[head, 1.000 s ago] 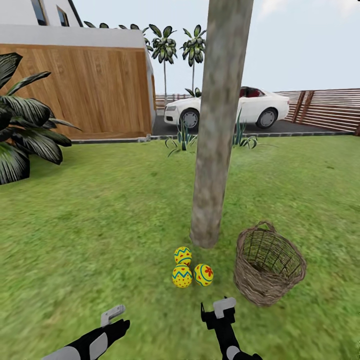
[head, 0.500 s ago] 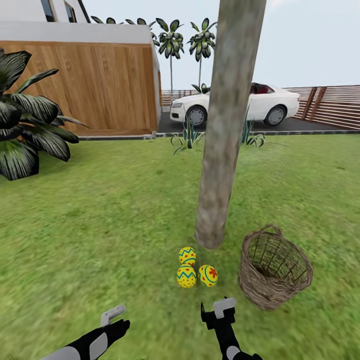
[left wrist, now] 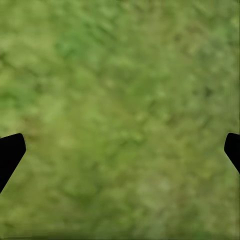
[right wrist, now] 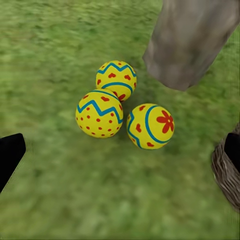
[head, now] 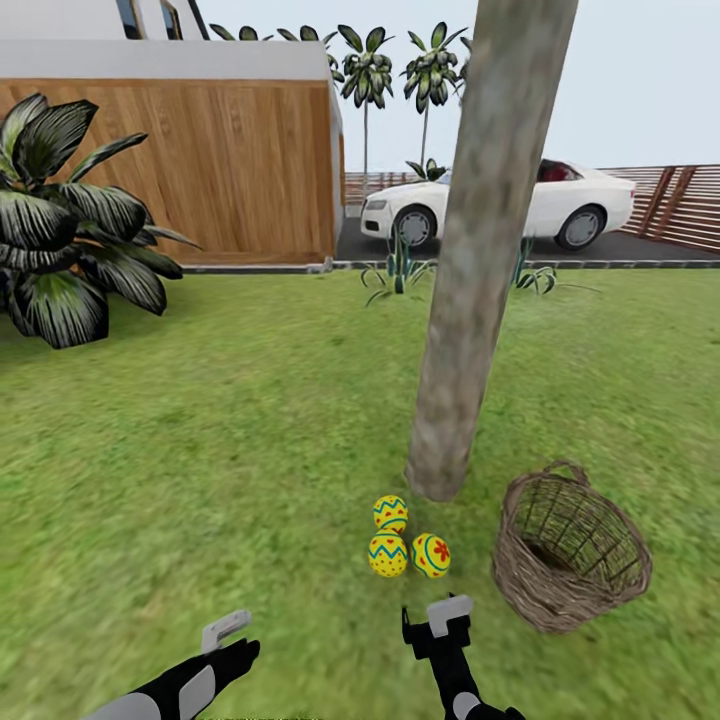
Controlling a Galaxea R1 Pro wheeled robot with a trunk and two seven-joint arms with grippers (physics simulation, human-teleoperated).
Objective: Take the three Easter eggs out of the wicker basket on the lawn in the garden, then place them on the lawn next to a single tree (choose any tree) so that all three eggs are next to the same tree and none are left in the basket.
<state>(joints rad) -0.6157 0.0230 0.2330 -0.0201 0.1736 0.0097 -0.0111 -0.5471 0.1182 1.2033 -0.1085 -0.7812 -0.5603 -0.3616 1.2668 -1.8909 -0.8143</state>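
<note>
Three Easter eggs lie in a tight cluster on the lawn [head: 200,450] at the foot of the tree [head: 470,300]: one [head: 390,513] nearest the trunk, two [head: 388,555] [head: 431,555] side by side in front of it. The wicker basket [head: 570,550] sits tilted on the grass just right of them, only weave showing inside. My right gripper [head: 437,625] hangs open a little short of the eggs [right wrist: 99,113], touching none. Over bare grass further left, my left gripper [head: 232,640] is open and holds nothing.
A large dark-leaved plant [head: 70,250] grows at the far left. Beyond the lawn stand a wooden-clad building [head: 200,170], a white car [head: 500,205] on the driveway, slim palms [head: 365,80] and a slatted fence [head: 680,205]. Small spiky plants [head: 398,270] line the kerb.
The whole picture has shifted right, so the camera has turned left. Eggs, basket and tree keep their places relative to each other. Both grippers hold the same pose.
</note>
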